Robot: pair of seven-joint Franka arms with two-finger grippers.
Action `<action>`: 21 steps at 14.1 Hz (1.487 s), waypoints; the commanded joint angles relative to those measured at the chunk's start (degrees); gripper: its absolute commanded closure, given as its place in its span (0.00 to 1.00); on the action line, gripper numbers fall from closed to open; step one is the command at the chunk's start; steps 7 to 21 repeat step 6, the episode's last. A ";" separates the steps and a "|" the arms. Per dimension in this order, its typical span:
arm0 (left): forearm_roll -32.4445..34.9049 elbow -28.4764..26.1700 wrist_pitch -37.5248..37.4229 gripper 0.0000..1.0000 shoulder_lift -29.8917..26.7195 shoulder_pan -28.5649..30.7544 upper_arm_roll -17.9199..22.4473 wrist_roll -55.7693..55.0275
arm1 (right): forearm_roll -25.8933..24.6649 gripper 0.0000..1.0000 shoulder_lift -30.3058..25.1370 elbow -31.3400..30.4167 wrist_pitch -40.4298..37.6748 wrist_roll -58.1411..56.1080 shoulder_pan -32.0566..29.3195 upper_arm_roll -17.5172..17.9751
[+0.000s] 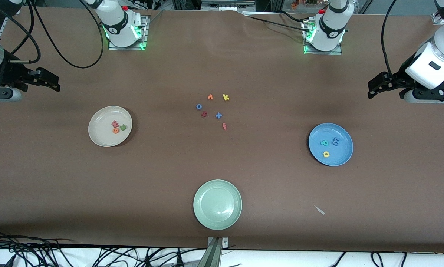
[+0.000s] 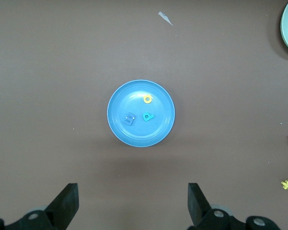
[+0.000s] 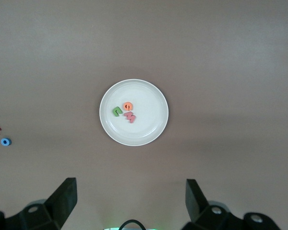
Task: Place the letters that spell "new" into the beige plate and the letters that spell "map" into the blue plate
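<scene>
High over the left arm's end of the table, the left gripper [image 2: 133, 203] hangs with its jaws spread wide and nothing between them. Below it lies the blue plate [image 1: 342, 155], and in it the blue "m" [image 1: 335, 141], the teal "p" [image 1: 324, 142] and the yellow "a" [image 1: 326, 154].

Over the right arm's end, the right gripper [image 3: 130, 201] also hangs released and empty. Below it sits the beige plate [image 1: 99, 135], holding the pinkish-red "w" [image 1: 115, 123], the orange "e" [image 1: 115, 130] and the green "n" [image 1: 123, 127], all close together.

Between the two plates, mid-table, lie the spare letters: an orange "v" [image 1: 210, 97], a yellow "k" [image 1: 226, 97], a blue "o" [image 1: 199, 106], a dark red letter [image 1: 204, 114], a blue "x" [image 1: 218, 115] and a red "f" [image 1: 224, 126]. Nearer to the front camera rests the pale green plate [image 1: 217, 218]. A small pale scrap [image 1: 319, 210] lies near to the camera from the blue plate.
</scene>
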 commanded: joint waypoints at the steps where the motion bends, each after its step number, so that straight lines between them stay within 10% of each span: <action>1: -1.24 0.98 -1.29 0.00 -0.21 0.22 -0.18 1.29 | -0.68 0.00 -0.09 0.74 -0.85 0.50 -0.29 0.57; 21: 0.61 0.98 -1.38 0.00 -0.38 -0.30 -0.09 1.29 | -0.68 0.00 -0.09 0.74 -0.85 0.50 -0.29 0.57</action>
